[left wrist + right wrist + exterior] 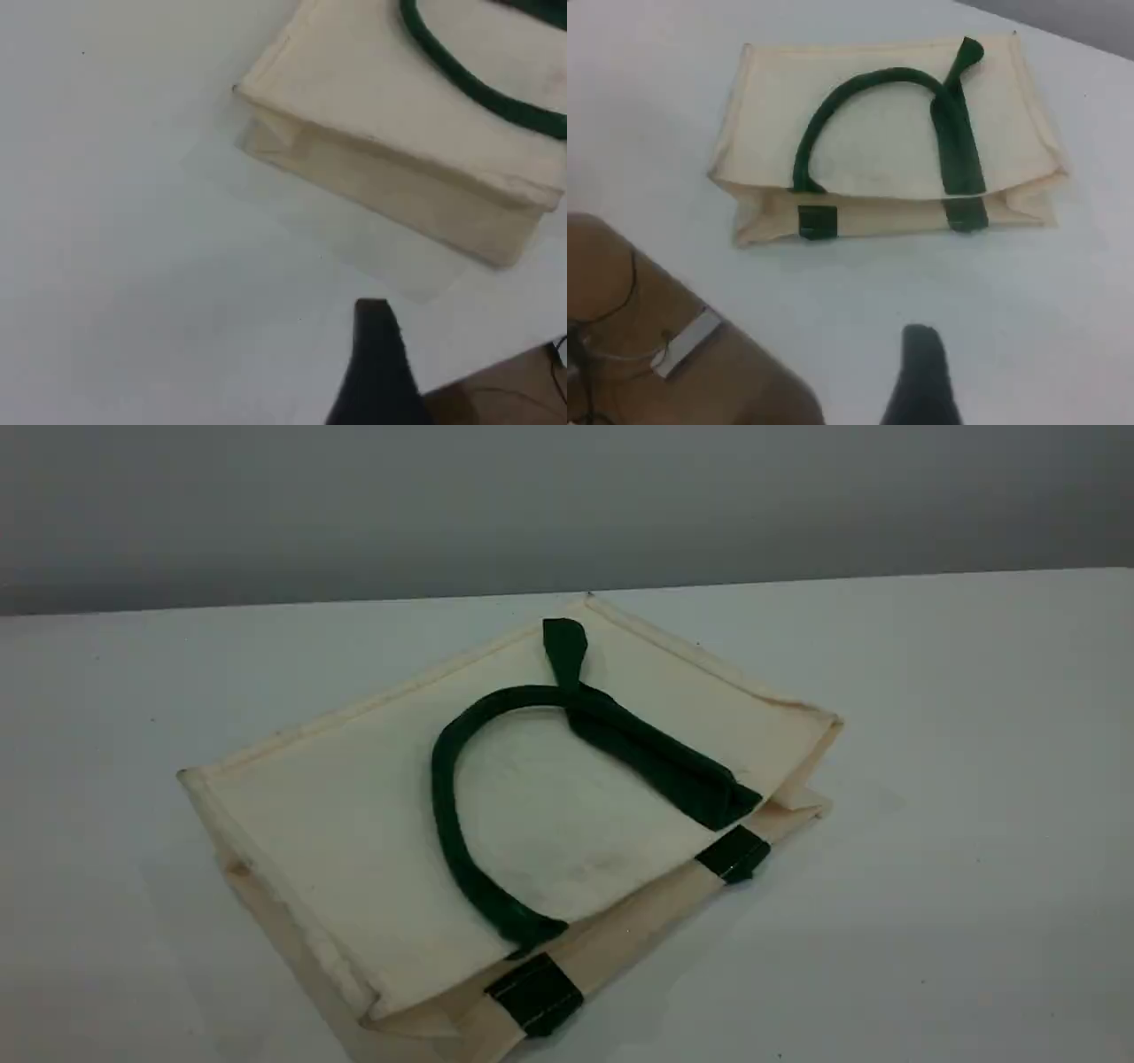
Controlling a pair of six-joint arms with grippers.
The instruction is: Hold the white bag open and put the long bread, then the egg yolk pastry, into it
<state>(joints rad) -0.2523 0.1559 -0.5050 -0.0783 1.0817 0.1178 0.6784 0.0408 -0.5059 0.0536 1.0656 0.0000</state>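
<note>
The white bag [337,815] lies flat on the table [974,735], its green handle [440,797] folded across the top. Only the wrist views show the arms. The left gripper [376,354] is off the bag's side edge and the right gripper [921,372] faces its rim. Both are closed, holding nothing.

Bag [354,841]: cream woven cloth, canvas-like, matt and slightly coarse, with stitched, stiffened edges; its handle [440,797] is dark green cloth webbing, matt, partly rolled into a rounded cord, and the rim patches [536,992] are the same green cloth with a faint sheen. Table [957,850]: white, smooth, hard-looking surface with a soft satin sheen that carries dim reflections beside the bag. Left fingertip [376,363] and right fingertip [921,381]: black, matt, smooth; whether rubber or plastic cannot be told.
</note>
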